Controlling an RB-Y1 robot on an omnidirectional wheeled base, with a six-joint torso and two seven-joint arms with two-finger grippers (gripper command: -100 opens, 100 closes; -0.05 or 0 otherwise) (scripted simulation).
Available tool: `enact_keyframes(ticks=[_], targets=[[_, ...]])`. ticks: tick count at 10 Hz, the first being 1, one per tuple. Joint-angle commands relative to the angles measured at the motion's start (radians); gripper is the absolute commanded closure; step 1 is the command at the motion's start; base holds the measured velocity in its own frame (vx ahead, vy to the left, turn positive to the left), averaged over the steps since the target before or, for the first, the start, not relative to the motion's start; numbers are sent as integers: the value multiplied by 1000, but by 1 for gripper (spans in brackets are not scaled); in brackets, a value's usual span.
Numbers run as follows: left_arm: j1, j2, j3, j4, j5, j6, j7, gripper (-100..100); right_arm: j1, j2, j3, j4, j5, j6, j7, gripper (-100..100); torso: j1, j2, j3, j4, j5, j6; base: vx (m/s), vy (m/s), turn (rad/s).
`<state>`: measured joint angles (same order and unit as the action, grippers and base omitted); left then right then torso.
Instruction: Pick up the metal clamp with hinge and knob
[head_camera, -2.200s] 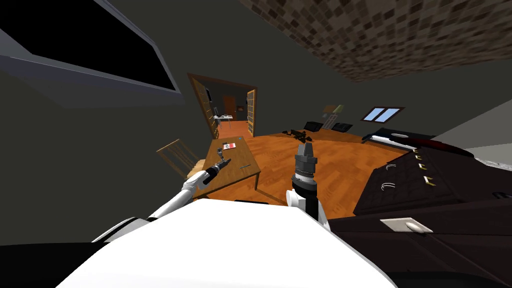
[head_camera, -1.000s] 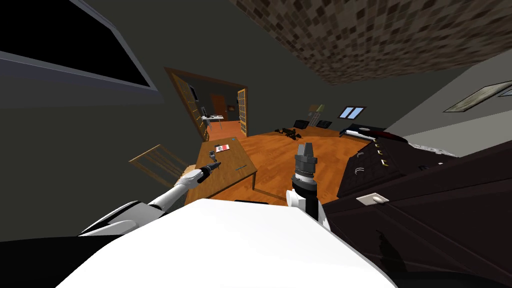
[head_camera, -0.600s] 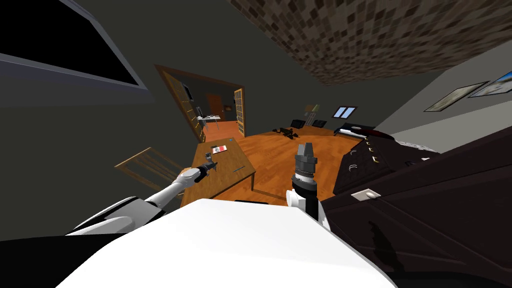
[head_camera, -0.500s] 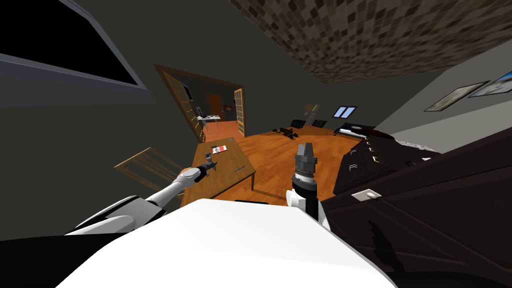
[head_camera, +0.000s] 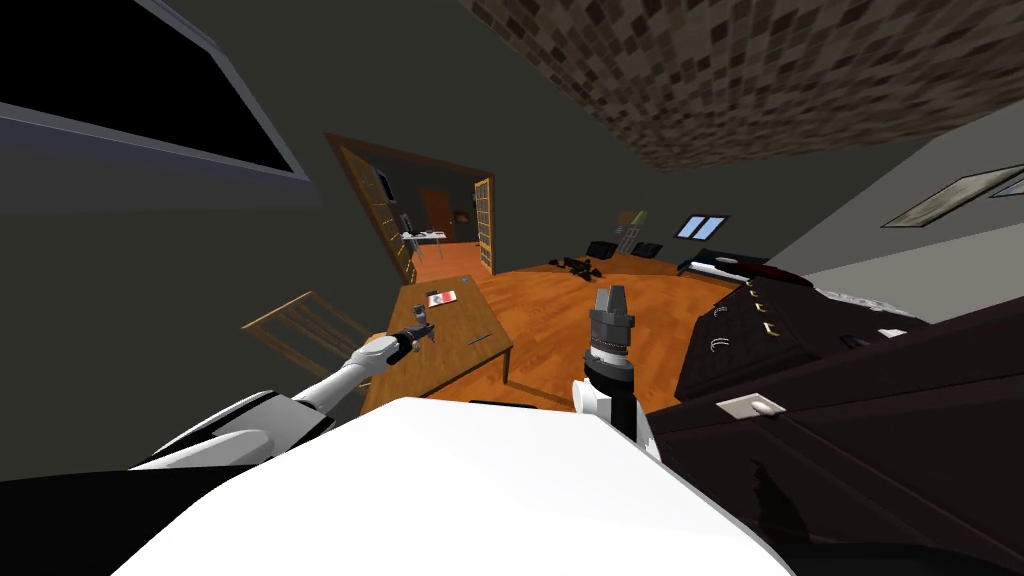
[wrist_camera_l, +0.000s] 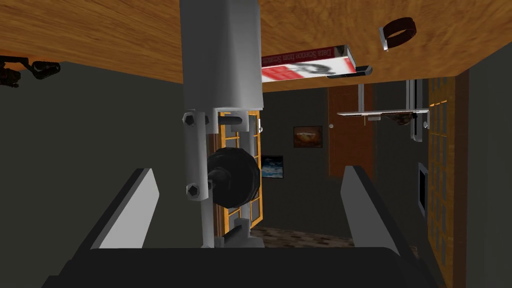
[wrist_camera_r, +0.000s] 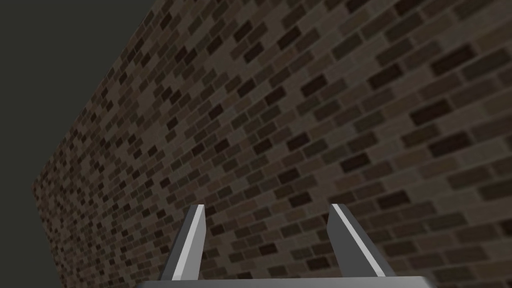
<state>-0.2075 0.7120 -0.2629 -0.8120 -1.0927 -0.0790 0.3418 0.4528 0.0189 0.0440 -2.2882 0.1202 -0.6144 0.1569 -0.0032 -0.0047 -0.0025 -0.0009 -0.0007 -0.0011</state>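
Observation:
The clamp (wrist_camera_l: 220, 100) is grey metal with a bolted hinge and a black round knob (wrist_camera_l: 234, 177). It stands upright on the wooden table (head_camera: 455, 355), and the head view shows this clamp (head_camera: 422, 320) just past my left hand. My left gripper (wrist_camera_l: 247, 171) is open around it: the clamp sits between the fingers, nearer one finger (wrist_camera_l: 142, 200) and touching neither. That left gripper (head_camera: 418, 333) reaches over the table's near half. My right gripper (head_camera: 610, 295) is raised in front of my chest, and its fingers (wrist_camera_r: 195, 240) stand open and empty.
A red and white book (head_camera: 441, 298) lies on the table beyond the clamp, with a brown ring (wrist_camera_l: 397, 32) near it. A pen (head_camera: 482, 338) lies to the right. A wooden chair (head_camera: 300, 330) stands left of the table, a dark dresser (head_camera: 770, 340) to the right.
My head view has swung, shifting the whole room. My left gripper has stayed in much the same spot over the table, and its fingers stand around the clamp. The right arm has held still.

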Motion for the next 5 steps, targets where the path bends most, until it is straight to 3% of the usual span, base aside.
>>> enact_keyframes(ticks=[1,2,4,5], targets=[[-1,4,4,26,50,-50,-50,-100,0,0,0,0,0,0,0,0,0,0,0,0,0,0,151,-55,146],[-1,4,4,26,64,-54,-66,-100,0,0,0,0,0,0,0,0,0,-4,-2,-1,0,-1,128,-44,110],[-1,4,4,26,64,-54,-95,-100,0,0,0,0,0,0,0,0,2,0,0,0,0,0,20,-9,-15],[-2,7,10,50,113,-101,-135,-100,0,0,0,0,0,0,0,0,3,4,2,1,1,0,63,-28,161]])
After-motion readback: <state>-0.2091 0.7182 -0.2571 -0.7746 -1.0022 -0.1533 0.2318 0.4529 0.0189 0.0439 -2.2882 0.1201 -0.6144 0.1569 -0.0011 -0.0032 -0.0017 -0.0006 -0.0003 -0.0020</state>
